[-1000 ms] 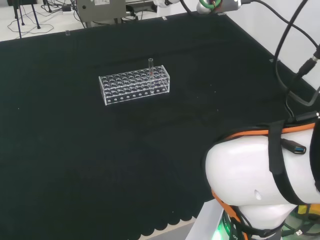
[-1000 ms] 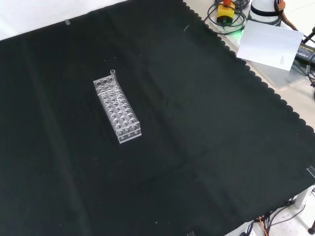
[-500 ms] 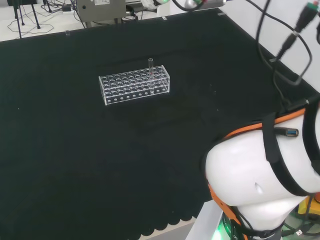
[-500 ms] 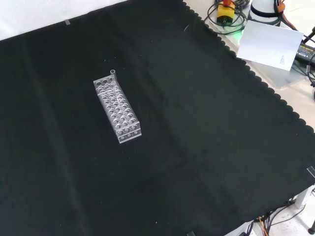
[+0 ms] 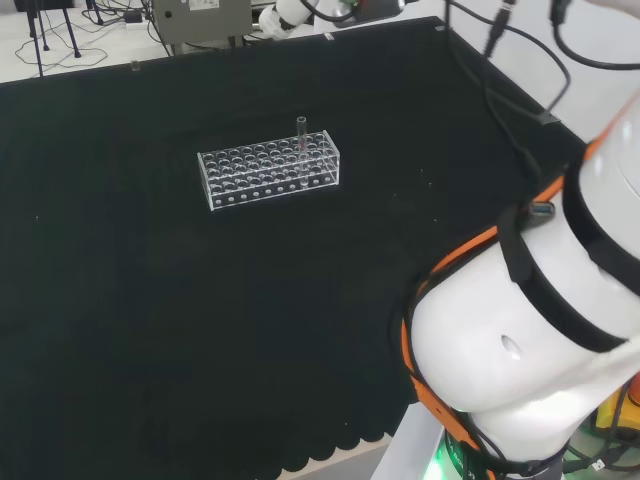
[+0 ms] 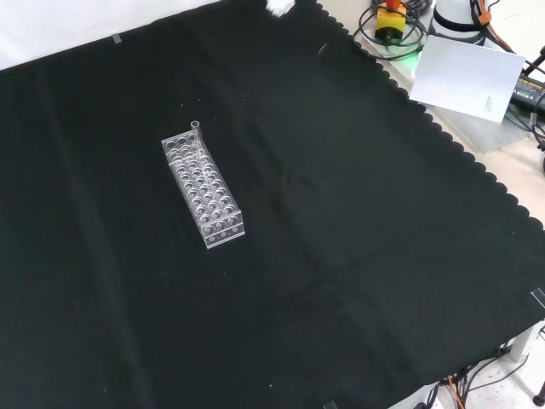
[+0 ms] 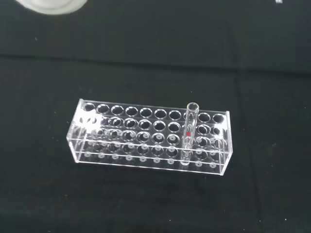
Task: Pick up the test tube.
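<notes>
A clear test tube [image 5: 301, 135] stands upright in a clear plastic rack [image 5: 268, 168] with several holes, near the middle of the black cloth. In the front view the test tube [image 6: 195, 129] is at the far corner of the rack [image 6: 204, 192]. The wrist view looks down on the test tube [image 7: 189, 131], which has a small red mark inside, near one end of the rack [image 7: 146, 141]. A white part of the hand [image 6: 278, 6] shows at the front view's top edge, well away from the rack, and as a blur [image 7: 51, 5] in the wrist view.
The arm's white links [image 5: 530, 340] take up the head view's right side, with cables above. Beyond the cloth's scalloped edge lie a white sheet [image 6: 467, 77] and a yellow button box [image 6: 391, 19]. A grey box [image 5: 200, 20] stands behind the bench.
The arm's links have swung and risen at the head view's right. A white part of the hand has come in at the front view's top edge. Rack and tube have not moved.
</notes>
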### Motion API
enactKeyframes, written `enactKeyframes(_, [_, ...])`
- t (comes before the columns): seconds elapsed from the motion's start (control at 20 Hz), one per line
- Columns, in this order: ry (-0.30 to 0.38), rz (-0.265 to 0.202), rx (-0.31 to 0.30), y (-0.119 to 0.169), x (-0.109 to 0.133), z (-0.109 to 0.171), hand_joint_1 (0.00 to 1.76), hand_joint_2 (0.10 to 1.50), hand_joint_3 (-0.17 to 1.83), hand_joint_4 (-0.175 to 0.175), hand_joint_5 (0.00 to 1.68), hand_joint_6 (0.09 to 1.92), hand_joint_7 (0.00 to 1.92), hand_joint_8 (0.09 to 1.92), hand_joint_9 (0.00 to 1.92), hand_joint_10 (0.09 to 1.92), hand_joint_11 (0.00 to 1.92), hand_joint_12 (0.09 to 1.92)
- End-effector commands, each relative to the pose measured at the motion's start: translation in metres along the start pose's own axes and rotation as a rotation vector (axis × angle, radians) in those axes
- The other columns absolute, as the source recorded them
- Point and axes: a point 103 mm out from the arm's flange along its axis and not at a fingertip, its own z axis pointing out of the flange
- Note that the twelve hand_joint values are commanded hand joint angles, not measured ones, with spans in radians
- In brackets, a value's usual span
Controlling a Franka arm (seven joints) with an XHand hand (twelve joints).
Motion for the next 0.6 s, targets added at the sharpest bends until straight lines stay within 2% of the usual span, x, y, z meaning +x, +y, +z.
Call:
enactKeyframes(0.05, [-0.088, 0.012, 0.119, 0.079, -0.004, 0.033, 0.64, 0.73, 0.44, -0.068, 0.23, 0.09, 0.02, 0.84, 0.05, 0.97, 0.00, 1.49])
enactKeyframes(0.3, [-0.055, 0.032, 0.194, 0.110, -0.017, 0.053, 0.64, 0.73, 0.44, -0.066, 0.24, 0.09, 0.01, 0.80, 0.03, 0.98, 0.00, 1.48])
enactKeyframes(0.6, [-0.046, 0.052, 0.278, 0.132, -0.031, 0.080, 0.64, 0.74, 0.42, -0.018, 0.24, 0.09, 0.00, 0.51, 0.00, 0.91, 0.00, 1.37])
